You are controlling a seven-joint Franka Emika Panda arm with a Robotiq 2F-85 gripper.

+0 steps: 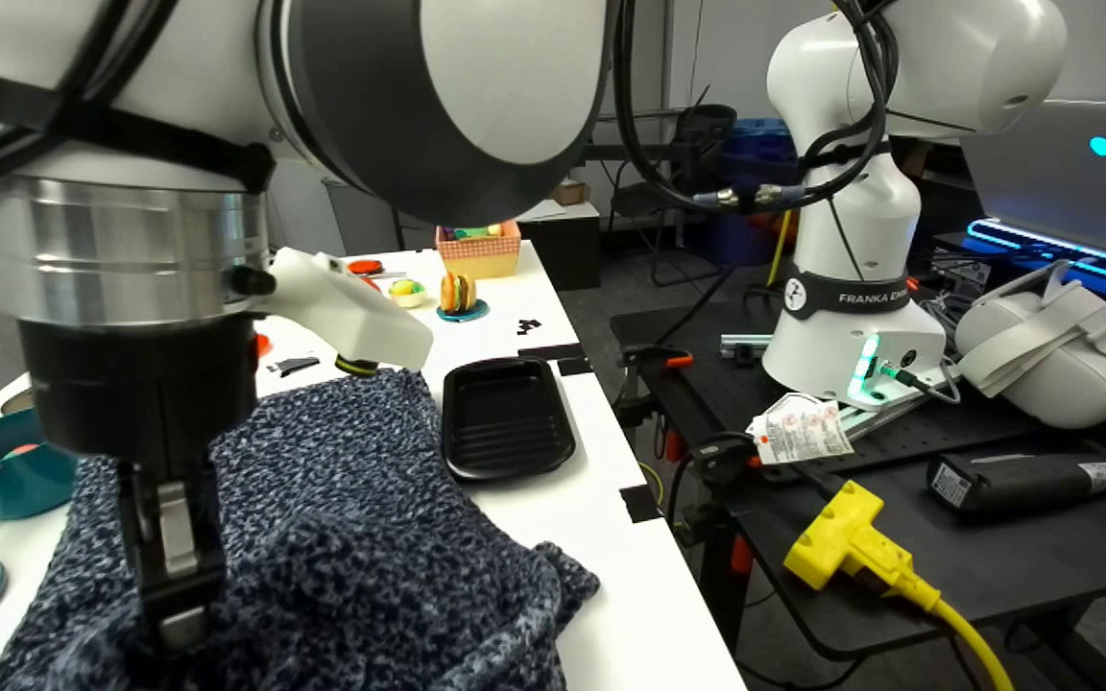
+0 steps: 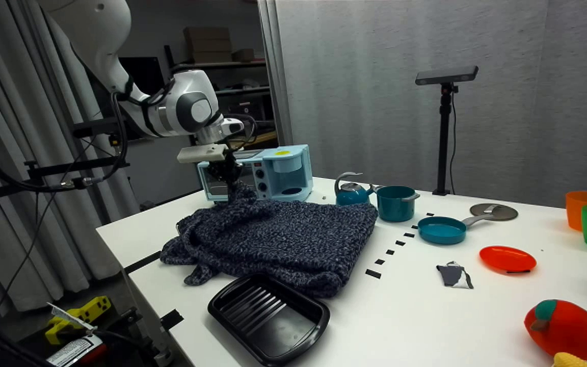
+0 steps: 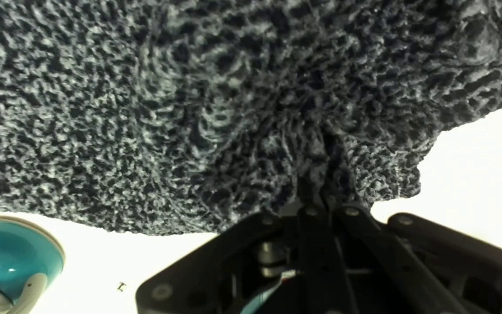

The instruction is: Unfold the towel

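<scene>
Clamped, the jaws had a peaked fold of the towel [image 2: 293, 234], left of centre in an exterior view, the rest rumpled across the bench [image 2: 405, 311]! At right in an exterior view, the arm base [image 1: 831, 350] read "FRANKA"; a white tag [image 1: 803, 437] carried illegibly small print. Only that frame caught the basket [image 1: 481, 261], upper centre.

The wrist view crops the towel [image 3: 85, 113] — on three sides.
</scene>
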